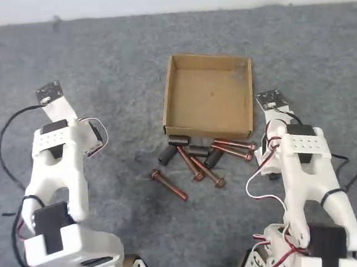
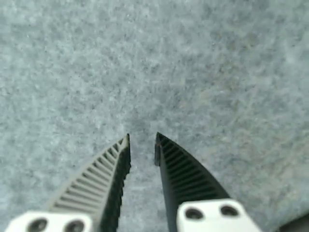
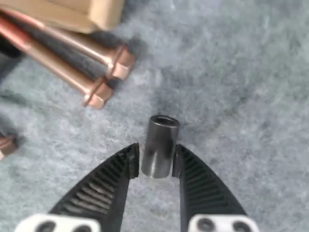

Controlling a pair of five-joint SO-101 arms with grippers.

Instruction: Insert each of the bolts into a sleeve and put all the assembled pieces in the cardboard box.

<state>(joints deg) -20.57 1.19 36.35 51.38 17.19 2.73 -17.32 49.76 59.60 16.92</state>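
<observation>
R gripper [image 3: 155, 150] open around a dark sleeve [image 3: 161, 137], mid-body, bore end clear. It looks like stiff, smooth, light metal and may slip or twist. L gripper [image 2: 142, 145] slightly apart, empty, over carpet [image 2: 193, 72]. Copper bolts [image 1: 188, 162] lie centre frame, just below cardboard box [image 1: 209, 130].

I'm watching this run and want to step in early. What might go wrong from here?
The right hand has the sleeve between just its open fingertips, so the sleeve may tilt or slip when lifted. The two bolts lie close beside it, near the cardboard box corner. A sideways swing might knock them askew.
</observation>
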